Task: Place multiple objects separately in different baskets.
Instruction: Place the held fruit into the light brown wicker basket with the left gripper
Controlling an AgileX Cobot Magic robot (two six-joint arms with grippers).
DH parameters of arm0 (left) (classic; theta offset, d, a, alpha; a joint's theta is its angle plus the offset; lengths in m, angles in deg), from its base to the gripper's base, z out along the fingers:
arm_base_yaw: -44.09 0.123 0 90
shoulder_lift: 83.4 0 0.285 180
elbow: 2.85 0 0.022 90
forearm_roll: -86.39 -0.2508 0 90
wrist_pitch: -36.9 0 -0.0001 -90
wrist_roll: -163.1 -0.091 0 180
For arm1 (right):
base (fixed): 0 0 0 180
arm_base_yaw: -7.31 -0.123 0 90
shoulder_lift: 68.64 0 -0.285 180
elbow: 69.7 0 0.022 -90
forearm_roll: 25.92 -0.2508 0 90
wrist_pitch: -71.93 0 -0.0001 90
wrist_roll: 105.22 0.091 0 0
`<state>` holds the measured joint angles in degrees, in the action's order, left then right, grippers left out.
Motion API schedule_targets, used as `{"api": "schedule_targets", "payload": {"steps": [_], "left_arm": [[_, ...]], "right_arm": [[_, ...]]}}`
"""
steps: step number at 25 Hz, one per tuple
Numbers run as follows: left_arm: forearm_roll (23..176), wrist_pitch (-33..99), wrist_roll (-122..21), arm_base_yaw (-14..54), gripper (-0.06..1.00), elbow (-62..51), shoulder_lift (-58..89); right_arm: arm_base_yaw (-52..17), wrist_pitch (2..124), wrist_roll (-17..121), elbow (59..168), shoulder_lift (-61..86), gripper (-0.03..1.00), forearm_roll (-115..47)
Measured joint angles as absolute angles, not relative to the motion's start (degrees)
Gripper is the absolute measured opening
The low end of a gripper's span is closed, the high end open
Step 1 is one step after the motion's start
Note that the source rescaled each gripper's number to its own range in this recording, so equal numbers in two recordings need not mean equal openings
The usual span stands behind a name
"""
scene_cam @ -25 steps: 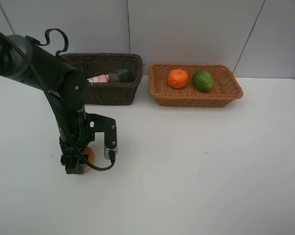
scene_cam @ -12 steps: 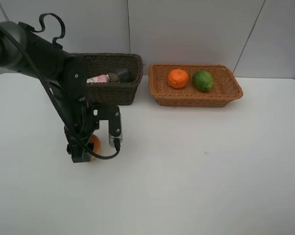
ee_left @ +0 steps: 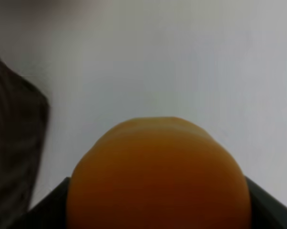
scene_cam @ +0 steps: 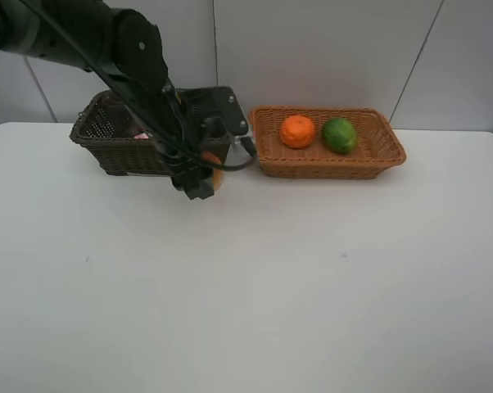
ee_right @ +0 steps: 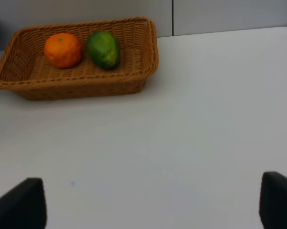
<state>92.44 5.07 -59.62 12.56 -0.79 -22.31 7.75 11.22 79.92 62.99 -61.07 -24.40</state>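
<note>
My left gripper [scene_cam: 204, 176] is shut on the red-orange bun [scene_cam: 213, 169], held in the air just in front of the right end of the dark brown basket [scene_cam: 115, 153]. The bun [ee_left: 158, 176] fills the left wrist view between the dark fingers [ee_left: 50, 207]. The arm covers most of what lies in the dark basket. To its right, the light tan basket [scene_cam: 328, 169] holds an orange [scene_cam: 297, 131] and a green round fruit [scene_cam: 340, 135]. My right gripper [ee_right: 148, 205] is open over bare table and faces the tan basket [ee_right: 76, 87]; the high view does not show it.
Both baskets stand along the back of the white table [scene_cam: 312, 278], close to the grey wall panels [scene_cam: 328, 49]. The left arm [scene_cam: 107, 37] reaches in from the upper left across the dark basket.
The left arm has lifted the bun off the table at the near left. It has carried the bun back and to the right, up to the dark basket's right end.
</note>
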Motion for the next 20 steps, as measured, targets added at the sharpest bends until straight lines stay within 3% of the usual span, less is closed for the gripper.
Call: {"api": "schedule_targets", "payload": {"steps": [11, 20], "left_arm": [[100.39, 31.69, -56.24, 10.01, 0.77, -5.76, -24.03], [98.57, 29.89, -40.32, 8.78, 0.77, -22.37, -37.11]], "right_arm": [[7.75, 11.22, 79.92, 62.99, -61.07, 0.96, -24.4], [7.75, 11.22, 79.92, 62.99, -61.07, 0.96, -24.4]]}}
